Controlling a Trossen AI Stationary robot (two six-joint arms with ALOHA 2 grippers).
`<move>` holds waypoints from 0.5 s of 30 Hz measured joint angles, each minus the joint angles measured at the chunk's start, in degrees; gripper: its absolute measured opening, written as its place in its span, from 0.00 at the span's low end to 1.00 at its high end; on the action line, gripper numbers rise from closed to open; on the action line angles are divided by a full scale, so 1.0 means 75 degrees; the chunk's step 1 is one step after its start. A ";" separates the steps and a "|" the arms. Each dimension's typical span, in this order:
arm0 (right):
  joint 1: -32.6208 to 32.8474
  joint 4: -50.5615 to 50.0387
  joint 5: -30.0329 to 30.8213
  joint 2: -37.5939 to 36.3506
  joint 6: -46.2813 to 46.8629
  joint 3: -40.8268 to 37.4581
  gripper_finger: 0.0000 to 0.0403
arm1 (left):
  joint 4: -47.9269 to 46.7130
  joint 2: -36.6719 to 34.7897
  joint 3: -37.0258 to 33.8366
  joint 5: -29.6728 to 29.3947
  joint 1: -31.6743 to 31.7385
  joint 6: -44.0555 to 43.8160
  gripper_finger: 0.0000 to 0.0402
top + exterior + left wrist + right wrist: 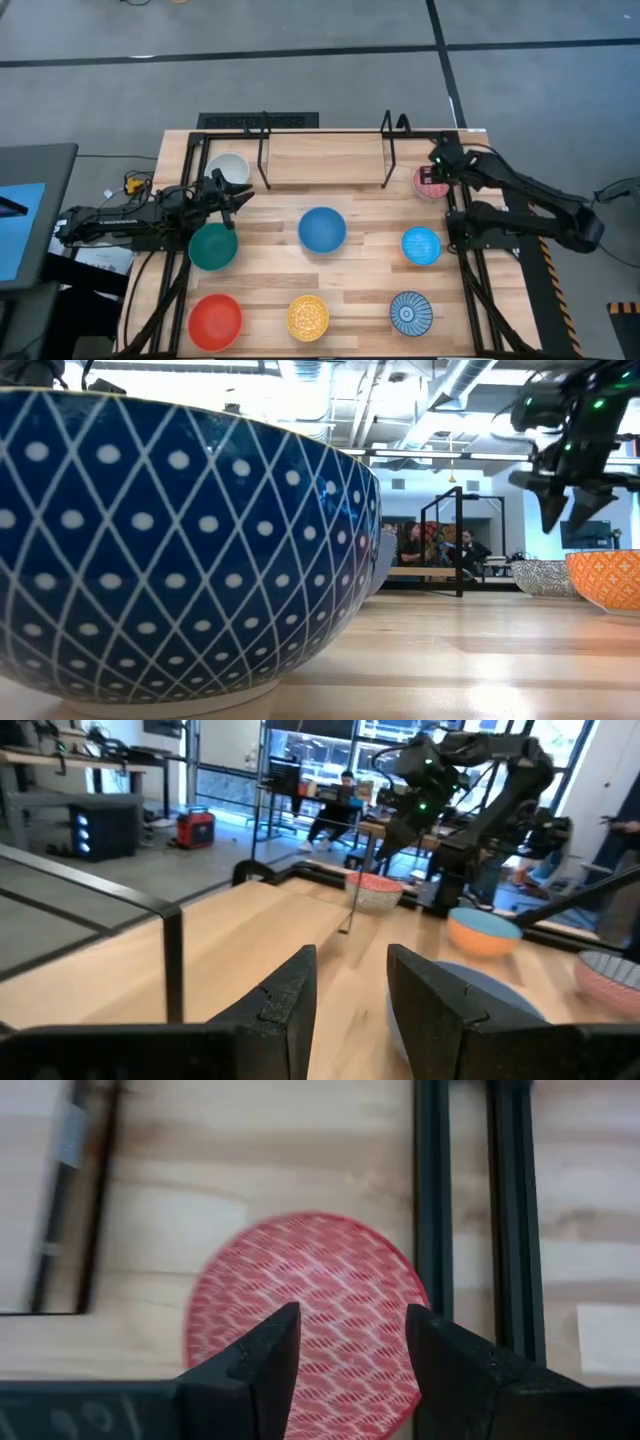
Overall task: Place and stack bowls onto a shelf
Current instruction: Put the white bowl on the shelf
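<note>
- Eight small round bowls are out on the pale butcher-block bench (350, 270) in the high view, none on the narrow light-wood shelf with black wire uprights (325, 160) yet. The right gripper (437, 160) hangs over the red-pink patterned bowl (430, 184) just off the shelf's right end; the left gripper (232, 192) sits between the plain white bowl (228, 168) and the glossy green bowl (213, 247). The plain blue bowl (322, 229) waits mid-bench.
- Low view: the big blue-white lattice bowl (180, 550) fills the front, and one gripper's dark fingers (556, 510) hang well above the boards. It is the right arm.
- Left wrist view: the left gripper (350, 995) has its fingers parted with nothing between them, looking along the bench toward the red-pink bowl (375, 892) and the other arm above it.
- Right wrist view: steeply down now! The right gripper (350, 1340) is spread and empty, its two fingers framing the near part of the patterned bowl (300, 1310), apparently not touching it.
- These look like glazed ceramic: stiff, slick, chippable, moderately heavy. Best hold, I'd judge, is the rim wall, one finger inside and one outside, then a gentle set-down.
</note>
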 joint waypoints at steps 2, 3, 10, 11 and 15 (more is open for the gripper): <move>-0.0428 -0.0009 -0.0240 0.0298 -0.0191 0.0000 0.51 | 0.0000 0.0000 0.0000 -0.0048 0.0000 0.0096 0.27; -0.0613 -0.0006 -0.0293 0.0461 -0.0225 0.0000 0.51 | -0.0001 0.0000 0.0000 -0.0063 0.0000 0.0137 0.27; -0.1816 0.0000 -0.0338 0.1299 -0.0675 0.0138 0.50 | -0.0157 0.0000 0.0000 -0.0062 -0.0003 0.0055 0.27; -0.1966 0.0005 -0.0338 0.1396 -0.0776 0.0177 0.50 | -0.0220 0.0000 0.0000 -0.0058 -0.0003 0.0027 0.27; -0.2352 -0.0006 -0.0403 0.1657 -0.1045 0.0221 0.50 | -0.0562 0.0000 0.0000 -0.0058 -0.0003 -0.0005 0.27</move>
